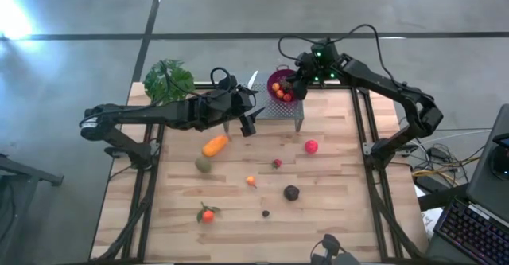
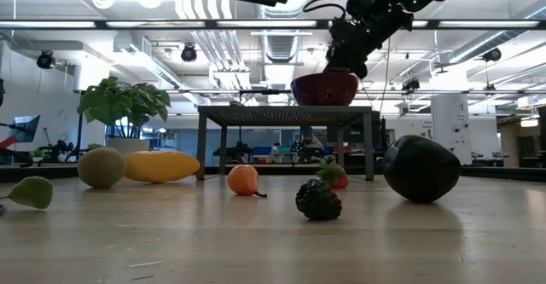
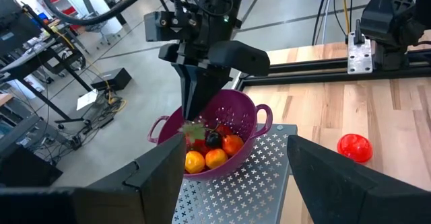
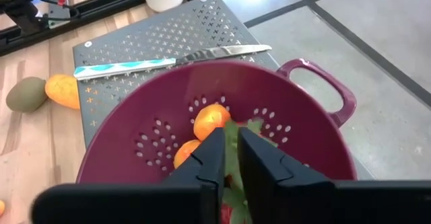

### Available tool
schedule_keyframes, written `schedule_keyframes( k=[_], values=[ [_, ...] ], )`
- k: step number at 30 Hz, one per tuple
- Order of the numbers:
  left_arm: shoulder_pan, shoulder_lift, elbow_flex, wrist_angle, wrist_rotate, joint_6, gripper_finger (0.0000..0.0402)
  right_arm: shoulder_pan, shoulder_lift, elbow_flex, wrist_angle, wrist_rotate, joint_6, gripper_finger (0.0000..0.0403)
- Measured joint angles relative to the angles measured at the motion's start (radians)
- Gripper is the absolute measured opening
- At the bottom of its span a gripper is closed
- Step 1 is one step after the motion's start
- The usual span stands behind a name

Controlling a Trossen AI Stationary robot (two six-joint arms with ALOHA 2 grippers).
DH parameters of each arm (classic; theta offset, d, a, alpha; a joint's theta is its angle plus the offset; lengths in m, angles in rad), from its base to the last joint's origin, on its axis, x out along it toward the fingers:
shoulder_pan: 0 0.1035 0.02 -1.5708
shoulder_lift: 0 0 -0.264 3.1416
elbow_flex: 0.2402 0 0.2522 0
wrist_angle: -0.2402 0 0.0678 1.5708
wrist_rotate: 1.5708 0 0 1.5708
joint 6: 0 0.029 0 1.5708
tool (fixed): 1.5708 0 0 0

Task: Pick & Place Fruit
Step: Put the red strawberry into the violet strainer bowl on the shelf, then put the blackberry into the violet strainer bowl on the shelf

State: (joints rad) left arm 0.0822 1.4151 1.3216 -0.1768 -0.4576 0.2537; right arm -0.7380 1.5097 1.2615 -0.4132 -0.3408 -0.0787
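Right gripper point(image 4: 230, 158) down inside the purple bowl point(image 4: 316, 136), fingers nearly closed on what looks like a leafy red fruit point(image 3: 195, 134), left gripper point(image 1: 248, 122) open beside the rack point(image 1: 280, 109), remaining fruit point(image 1: 215, 146) scattered across the table point(image 1: 334, 217).

Toy fruit, scattered on table and in bowl
Orange long one point(image 1: 215, 146) beside olive one point(image 1: 203, 164); red ball point(image 1: 311, 146), dark ball point(image 1: 291, 192) apart; several in colander point(image 3: 259, 120).
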Motion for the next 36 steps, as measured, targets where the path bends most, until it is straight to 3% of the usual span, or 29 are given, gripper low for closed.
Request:
schedule_keyframes(
  k=[8,14,26,36],
  values=[
    [0.0,0.0,0.0,-0.001,0.0,-0.004,0.0264,0.0,-0.008,0.048,-0.032,0.0,-0.007,0.0105],
    [0.0,0.0,0.0,-0.044,0.001,-0.043,0.0264,0.02,-0.053,0.125,-0.162,0.003,-0.061,0.0127],
    [0.001,0.0,0.0,-0.172,0.014,-0.092,0.0264,0.085,-0.266,0.136,-0.324,0.07,-0.081,0.0112],
    [0.001,0.0,0.0,-0.294,0.026,-0.098,0.0264,0.156,-0.431,0.094,-0.43,0.086,0.002,0.0095]
  ],
)
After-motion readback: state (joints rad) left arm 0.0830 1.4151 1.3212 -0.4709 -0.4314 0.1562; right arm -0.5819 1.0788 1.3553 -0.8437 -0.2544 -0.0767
